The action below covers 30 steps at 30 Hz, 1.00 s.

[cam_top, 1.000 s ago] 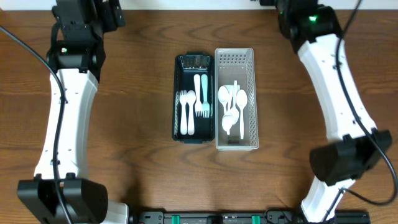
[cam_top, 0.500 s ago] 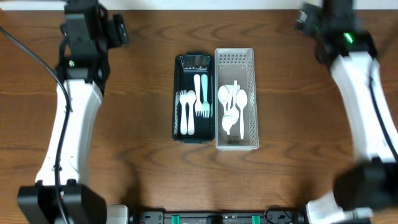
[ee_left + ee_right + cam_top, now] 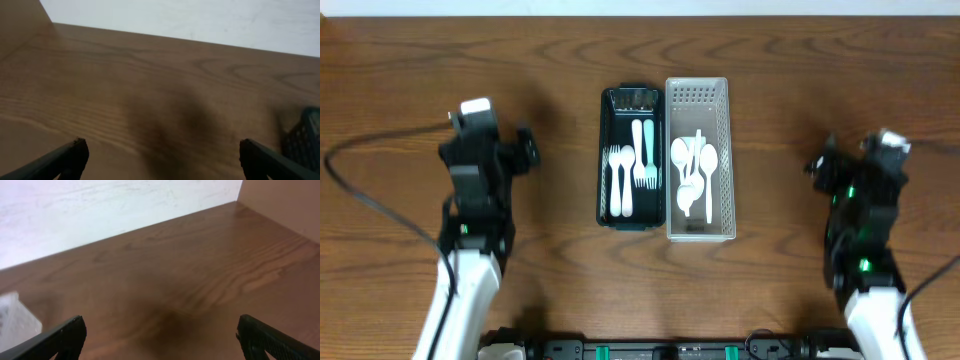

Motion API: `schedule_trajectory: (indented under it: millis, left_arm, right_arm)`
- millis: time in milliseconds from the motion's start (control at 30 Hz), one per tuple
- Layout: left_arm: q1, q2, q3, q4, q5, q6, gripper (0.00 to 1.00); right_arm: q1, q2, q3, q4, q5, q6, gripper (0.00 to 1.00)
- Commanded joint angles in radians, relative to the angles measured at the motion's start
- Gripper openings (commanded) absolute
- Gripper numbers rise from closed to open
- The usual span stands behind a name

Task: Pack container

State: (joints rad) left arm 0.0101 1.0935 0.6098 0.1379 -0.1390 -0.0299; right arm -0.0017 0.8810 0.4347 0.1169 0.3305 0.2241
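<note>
A dark green container (image 3: 604, 160) holds white forks (image 3: 631, 165). Beside it on the right, a clear perforated container (image 3: 723, 130) holds white spoons (image 3: 694, 170). My left gripper (image 3: 488, 140) is at the left of the table, far from both containers. It is open and empty in the left wrist view (image 3: 160, 155), where the dark container's corner (image 3: 305, 135) shows at the right. My right gripper (image 3: 865, 165) is at the right of the table. It is open and empty in the right wrist view (image 3: 160, 332), with the clear container's edge (image 3: 15, 317) at the left.
Both arms are folded back near the front of the wooden table (image 3: 550, 280). A pale wall (image 3: 200, 17) runs along the table's far edge.
Both arms have drawn back from the far side of the table toward the front edge. The containers and cutlery have not moved.
</note>
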Motion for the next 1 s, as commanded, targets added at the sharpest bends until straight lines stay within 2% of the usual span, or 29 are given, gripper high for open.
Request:
schedule_trajectory:
  millis: [0, 167, 433, 767, 967]
  left_arm:
    - [-0.003, -0.126, -0.084, 0.077, -0.004, -0.013, 0.98]
    - [-0.003, -0.278, -0.141, 0.096, -0.004, -0.001, 0.98]
    - [-0.003, -0.458, -0.146, 0.074, -0.004, 0.000, 0.98]
    - [-0.003, -0.499, -0.146, 0.064, -0.004, -0.001, 0.98]
    - [-0.003, -0.499, -0.146, -0.032, -0.004, -0.001, 0.98]
  right_arm:
    - [0.023, -0.130, -0.052, 0.022, 0.002, -0.069, 0.99]
    - [0.023, -0.229, -0.053, 0.015, 0.002, -0.110, 0.99]
    - [0.023, -0.239, -0.053, -0.002, 0.002, -0.109, 0.99]
    - [0.022, -0.233, -0.054, -0.010, 0.002, -0.109, 0.99]
    - [0.022, -0.233, -0.054, -0.071, 0.002, -0.109, 0.99]
